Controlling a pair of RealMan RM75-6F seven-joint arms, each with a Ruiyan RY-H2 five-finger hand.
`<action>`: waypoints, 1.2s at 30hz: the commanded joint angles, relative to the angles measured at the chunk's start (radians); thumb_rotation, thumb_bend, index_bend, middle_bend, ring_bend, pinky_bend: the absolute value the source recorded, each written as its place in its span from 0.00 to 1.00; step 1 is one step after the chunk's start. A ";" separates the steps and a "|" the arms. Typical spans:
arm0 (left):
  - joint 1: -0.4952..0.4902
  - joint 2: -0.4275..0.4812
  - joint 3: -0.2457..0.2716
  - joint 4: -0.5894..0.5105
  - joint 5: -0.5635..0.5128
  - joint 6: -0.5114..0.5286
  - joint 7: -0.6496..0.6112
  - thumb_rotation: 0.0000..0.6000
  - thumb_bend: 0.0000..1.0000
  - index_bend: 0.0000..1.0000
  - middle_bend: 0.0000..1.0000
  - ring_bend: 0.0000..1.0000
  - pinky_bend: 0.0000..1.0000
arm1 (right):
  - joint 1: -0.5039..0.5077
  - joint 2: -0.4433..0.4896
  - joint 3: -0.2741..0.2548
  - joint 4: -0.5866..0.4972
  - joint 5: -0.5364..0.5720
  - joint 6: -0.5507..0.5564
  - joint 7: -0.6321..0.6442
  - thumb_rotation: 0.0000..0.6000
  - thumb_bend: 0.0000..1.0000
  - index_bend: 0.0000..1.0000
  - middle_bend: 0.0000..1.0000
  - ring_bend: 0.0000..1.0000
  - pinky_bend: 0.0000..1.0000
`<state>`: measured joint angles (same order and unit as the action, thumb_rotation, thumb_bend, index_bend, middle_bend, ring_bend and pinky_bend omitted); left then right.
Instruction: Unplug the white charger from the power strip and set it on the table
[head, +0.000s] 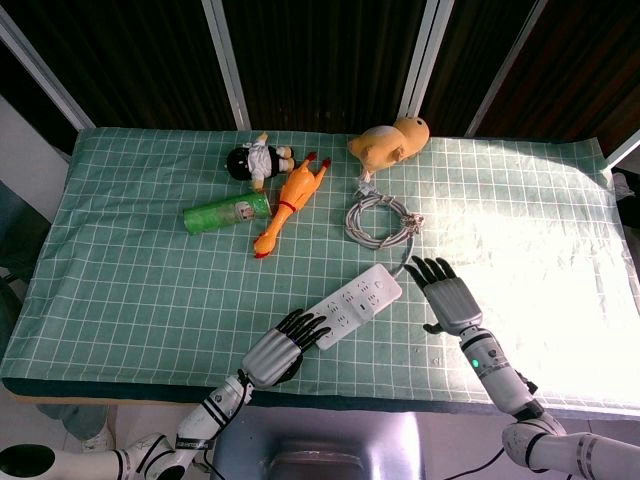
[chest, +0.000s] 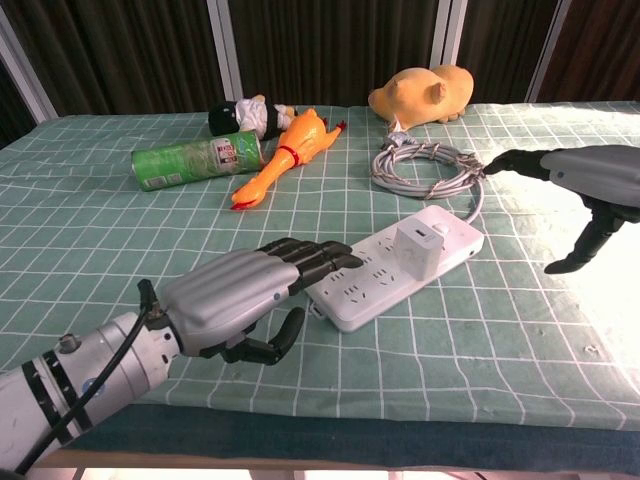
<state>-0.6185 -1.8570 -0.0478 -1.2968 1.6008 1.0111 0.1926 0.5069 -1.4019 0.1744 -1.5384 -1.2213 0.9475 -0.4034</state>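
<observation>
The white charger (chest: 418, 245) sits plugged into the far right end of the power strip (chest: 360, 285), which lies near the table's (chest: 520, 340) middle. The left hand (chest: 235, 300), released with fingers spread, holds its fingertips just above the strip's near left end. The right hand (chest: 590, 190) hovers right of the strip, released, holding nothing.
</observation>
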 joint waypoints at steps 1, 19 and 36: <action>-0.010 -0.016 -0.001 0.011 -0.010 -0.008 0.007 1.00 0.77 0.00 0.00 0.00 0.04 | 0.017 -0.005 0.002 -0.007 0.016 -0.005 -0.021 1.00 0.20 0.00 0.00 0.00 0.00; -0.058 -0.114 -0.016 0.092 -0.067 -0.050 0.018 1.00 0.77 0.00 0.00 0.00 0.04 | 0.111 -0.058 -0.011 -0.010 0.153 -0.024 -0.151 1.00 0.20 0.00 0.00 0.00 0.00; -0.090 -0.149 -0.008 0.139 -0.081 -0.070 0.024 1.00 0.78 0.00 0.00 0.00 0.04 | 0.177 -0.129 -0.032 -0.005 0.206 -0.016 -0.194 1.00 0.20 0.00 0.00 0.00 0.00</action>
<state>-0.7082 -2.0061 -0.0555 -1.1581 1.5200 0.9416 0.2165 0.6807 -1.5268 0.1454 -1.5454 -1.0154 0.9281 -0.5933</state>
